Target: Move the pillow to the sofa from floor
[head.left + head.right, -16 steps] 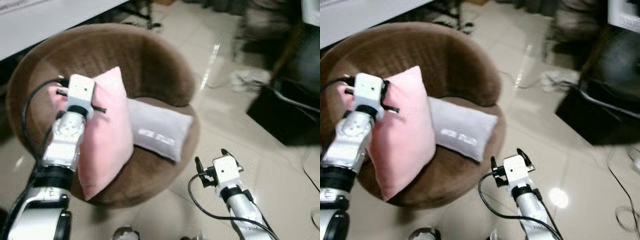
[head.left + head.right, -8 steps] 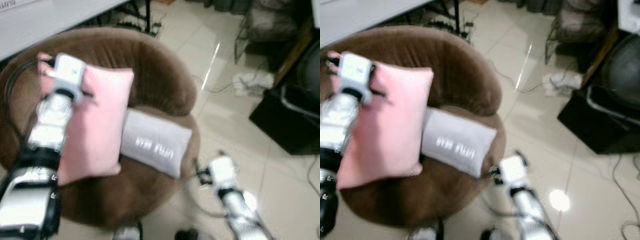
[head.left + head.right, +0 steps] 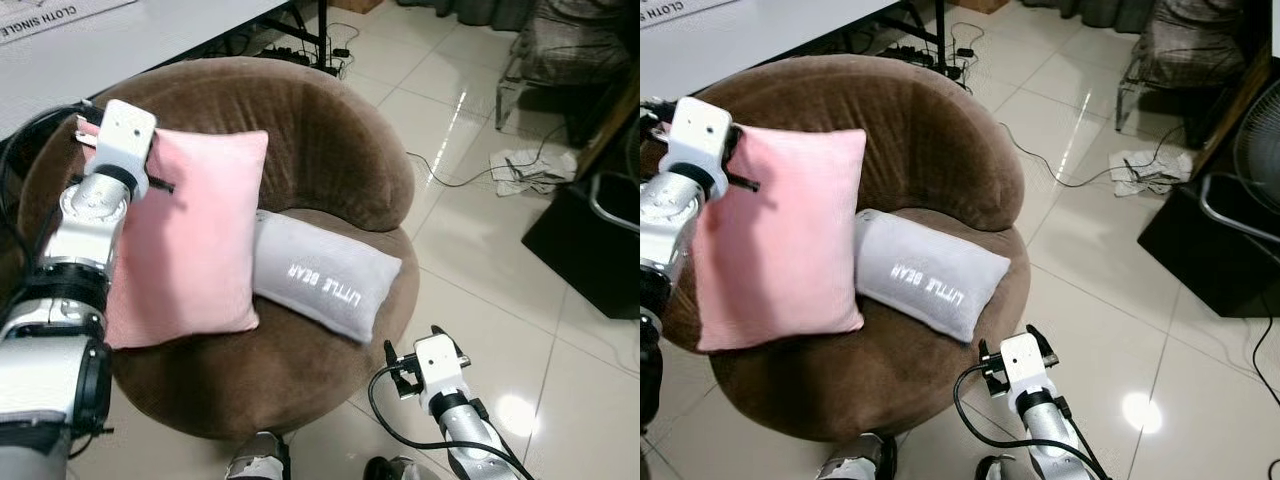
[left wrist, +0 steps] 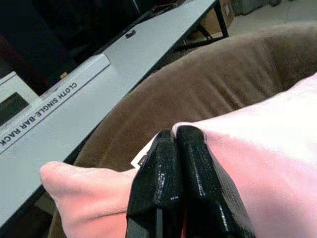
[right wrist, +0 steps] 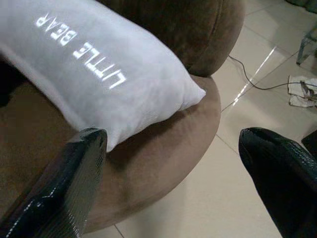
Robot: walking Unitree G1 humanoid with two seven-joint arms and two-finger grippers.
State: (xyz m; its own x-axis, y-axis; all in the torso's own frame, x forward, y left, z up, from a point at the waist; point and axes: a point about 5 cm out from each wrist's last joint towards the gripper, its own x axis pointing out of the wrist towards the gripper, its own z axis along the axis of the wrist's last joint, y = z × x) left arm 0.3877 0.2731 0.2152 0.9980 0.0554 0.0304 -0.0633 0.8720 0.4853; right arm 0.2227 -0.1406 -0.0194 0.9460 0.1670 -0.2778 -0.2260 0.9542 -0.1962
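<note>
Pink pillow held up on the round brown sofa

The left gripper (image 4: 176, 136), jaws clamped on the pink pillow (image 3: 195, 235) at its 10 o'clock corner, holds it upright on the sofa (image 3: 300, 110) seat, touching the grey pillow (image 3: 325, 275); the right gripper (image 5: 173, 163) hangs spread open at 5 o'clock.

Round brown plush sofa chair (image 3: 920, 130), left and centre of frame, curved backrest toward the top; square pink pillow (image 3: 780, 240) upright on its seat at left, leaning against the backrest, its upper left corner at the left gripper (image 3: 725, 150); silver left arm running down the left edge; grey oblong cushion (image 3: 930, 275) lettered "LITTLE BEAR" lying on the seat just beside the pink pillow, centre; right gripper (image 3: 1008, 345) at lower centre, over glossy cream floor tiles (image 3: 1090, 260) beside the chair's front edge; white tabletop (image 3: 750, 30) upper left; cables and a crumpled white cloth (image 3: 1150, 165) upper right.
</note>
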